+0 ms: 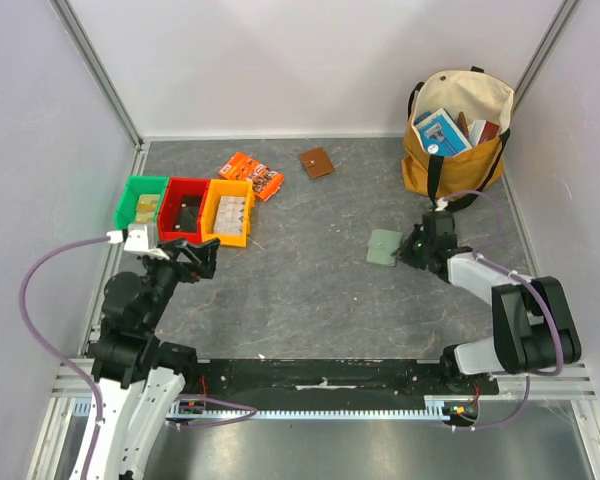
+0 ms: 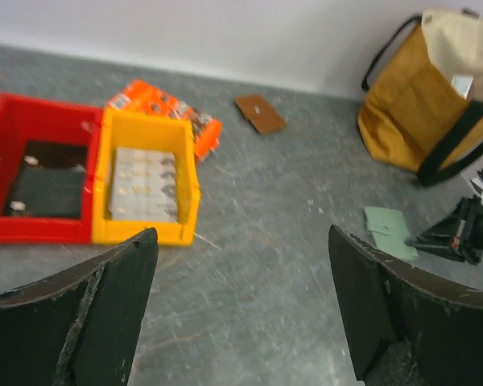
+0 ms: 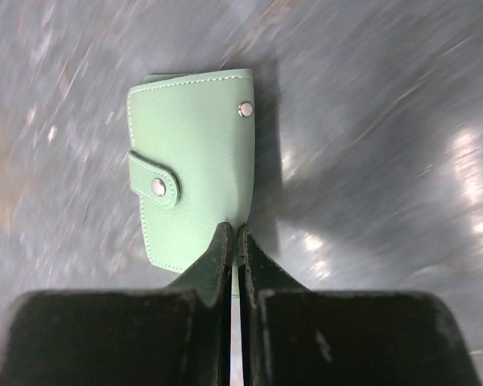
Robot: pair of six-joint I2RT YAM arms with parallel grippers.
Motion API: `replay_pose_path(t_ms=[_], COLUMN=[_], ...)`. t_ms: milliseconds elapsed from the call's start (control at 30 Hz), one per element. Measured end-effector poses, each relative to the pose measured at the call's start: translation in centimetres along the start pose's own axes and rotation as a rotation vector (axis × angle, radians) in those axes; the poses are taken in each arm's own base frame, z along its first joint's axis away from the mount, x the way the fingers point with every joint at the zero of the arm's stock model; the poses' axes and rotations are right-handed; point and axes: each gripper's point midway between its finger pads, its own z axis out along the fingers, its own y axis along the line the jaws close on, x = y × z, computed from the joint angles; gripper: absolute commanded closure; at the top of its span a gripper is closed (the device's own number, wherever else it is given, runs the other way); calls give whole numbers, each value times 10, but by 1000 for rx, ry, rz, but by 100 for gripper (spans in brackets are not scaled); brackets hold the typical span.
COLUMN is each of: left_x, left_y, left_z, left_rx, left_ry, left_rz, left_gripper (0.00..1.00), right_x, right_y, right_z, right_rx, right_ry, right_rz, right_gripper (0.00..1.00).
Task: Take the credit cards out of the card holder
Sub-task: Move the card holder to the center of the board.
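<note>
Zero cards out. Found right gripper pressed together at nearest edge of flat mint-green leather card holder, possibly pinching it for opening.

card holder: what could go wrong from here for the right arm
1. The right gripper is shut at the card holder's near edge; any hold there is thin, so it may slip or push the holder along the table.
2. The tab looks snapped across the face, so cards are likely trapped.
3. The left gripper hangs open far off, so nothing braces the holder.
</note>
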Motion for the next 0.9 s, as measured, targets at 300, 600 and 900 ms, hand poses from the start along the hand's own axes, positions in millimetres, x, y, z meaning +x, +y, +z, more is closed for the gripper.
replay_pose_path(t_ms=[300,600,900], left_x=[86,150,207], left_y=[-14,-61,-90], left_z=[33,23,10], left_rx=[56,162,157], left_ry=[420,714,895], left_rz=[-162,-283,-291], left_gripper=[9,18,25], right_x=[113,204,189], right_y=[78,114,110], right_z=[-39,-64,-58], right_rx=[-214,-299,-308], right_ry=[149,227,211], right_rz=[-181,-278,-347], right_gripper=[100,64,49])
